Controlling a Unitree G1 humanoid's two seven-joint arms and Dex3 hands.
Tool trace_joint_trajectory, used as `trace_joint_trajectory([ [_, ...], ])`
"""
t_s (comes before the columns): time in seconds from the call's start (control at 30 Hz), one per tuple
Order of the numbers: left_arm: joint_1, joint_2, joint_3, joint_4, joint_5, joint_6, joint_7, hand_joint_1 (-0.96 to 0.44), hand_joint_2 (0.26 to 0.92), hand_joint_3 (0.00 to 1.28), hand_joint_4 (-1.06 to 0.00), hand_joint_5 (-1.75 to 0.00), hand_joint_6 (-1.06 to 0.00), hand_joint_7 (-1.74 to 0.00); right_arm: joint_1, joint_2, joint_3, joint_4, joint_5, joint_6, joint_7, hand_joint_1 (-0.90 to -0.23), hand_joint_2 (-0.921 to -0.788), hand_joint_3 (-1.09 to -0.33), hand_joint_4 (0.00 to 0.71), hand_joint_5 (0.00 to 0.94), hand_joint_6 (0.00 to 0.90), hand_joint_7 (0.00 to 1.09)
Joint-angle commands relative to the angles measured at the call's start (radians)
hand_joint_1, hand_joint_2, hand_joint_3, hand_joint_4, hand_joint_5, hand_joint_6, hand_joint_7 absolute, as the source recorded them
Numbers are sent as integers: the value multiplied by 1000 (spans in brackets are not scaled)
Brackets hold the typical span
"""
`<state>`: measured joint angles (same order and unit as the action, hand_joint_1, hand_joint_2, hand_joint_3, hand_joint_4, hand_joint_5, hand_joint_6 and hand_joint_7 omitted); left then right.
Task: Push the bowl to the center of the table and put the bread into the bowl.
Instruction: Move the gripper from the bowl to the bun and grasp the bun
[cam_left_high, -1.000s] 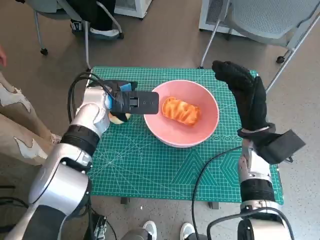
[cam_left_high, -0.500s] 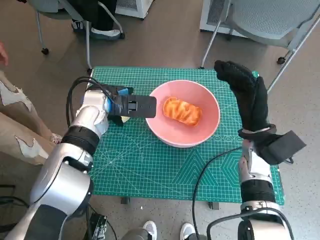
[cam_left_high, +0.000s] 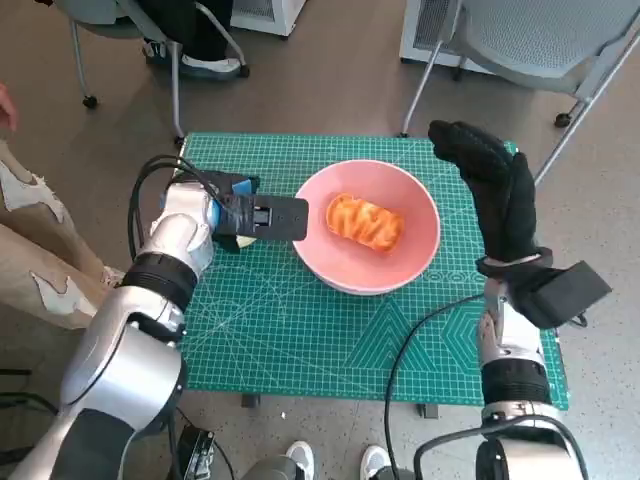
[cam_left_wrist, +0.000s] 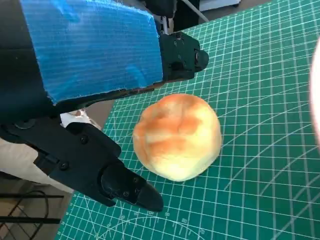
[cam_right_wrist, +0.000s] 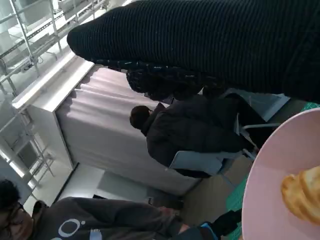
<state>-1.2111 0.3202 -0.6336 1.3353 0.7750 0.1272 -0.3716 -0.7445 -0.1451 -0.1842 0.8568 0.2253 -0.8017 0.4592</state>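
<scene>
At counter centre, the bowl (cam_left_high: 367, 227) is holding one pastry (cam_left_high: 364, 221); a bread roll (cam_left_wrist: 177, 136) is being straddled, ungripped, by the open left hand (cam_left_wrist: 150, 130).

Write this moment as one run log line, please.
bowl: mid-table, holds orange pastry | bread roll: on mat, between left hand fingers, not gripped | right hand: raised beside bowl, open
</scene>
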Motion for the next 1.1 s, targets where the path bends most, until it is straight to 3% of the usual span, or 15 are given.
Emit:
trace_joint_trajectory([
  [0.03,-15,-9,-2,14,3,4,19,-433,663,3,1,1,-75,-4,33,-7,0,-3,1,11,4,-650,-921,-868,149,0,-1,453],
  [1.1,-23,-50,8,33,-1,10,35,-427,667,2,1,1,-78,-4,67,-30,-11,-65,14,43,8,-654,-921,-870,152,2,0,458],
])
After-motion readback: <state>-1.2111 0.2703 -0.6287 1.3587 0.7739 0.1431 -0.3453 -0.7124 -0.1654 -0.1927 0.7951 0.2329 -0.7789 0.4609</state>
